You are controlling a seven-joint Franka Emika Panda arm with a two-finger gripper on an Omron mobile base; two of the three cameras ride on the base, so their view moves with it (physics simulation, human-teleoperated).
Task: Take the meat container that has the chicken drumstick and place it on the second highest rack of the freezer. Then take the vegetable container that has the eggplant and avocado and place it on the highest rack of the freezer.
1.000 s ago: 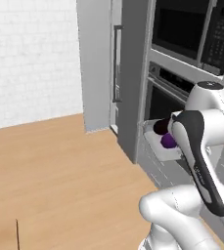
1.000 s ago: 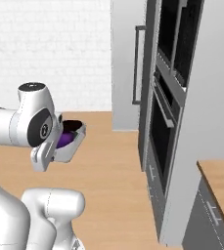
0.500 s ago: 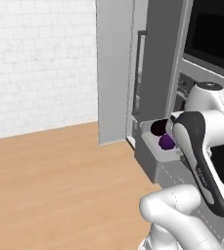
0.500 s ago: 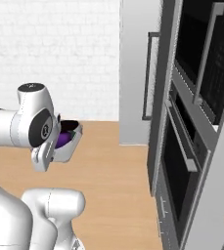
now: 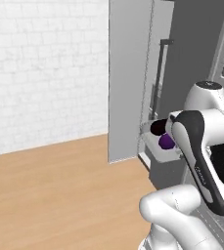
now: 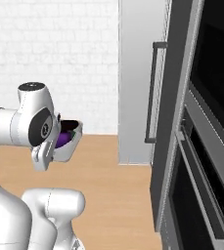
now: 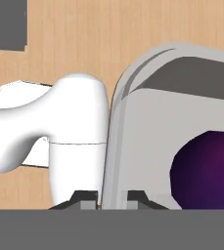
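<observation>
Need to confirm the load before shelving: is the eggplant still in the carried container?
In. The purple eggplant sits inside the container, whose rim the gripper pinches.

Freezer [image 5: 133, 78] ahead: its grey door [image 6: 174, 97] with bar handle [image 6: 150, 93] stands edge-on, fronting the cabinet. Black oven [image 6: 206, 146] crowds the right side. Wood floor [image 5: 50, 190] left lies open, bounded by brick wall [image 5: 40, 68].

A light wooden plank floor [image 5: 50, 190] stretches from a white brick wall [image 5: 40, 73] to a tall grey freezer [image 6: 138, 88], which stands directly on it beside dark built-in cabinetry.
</observation>
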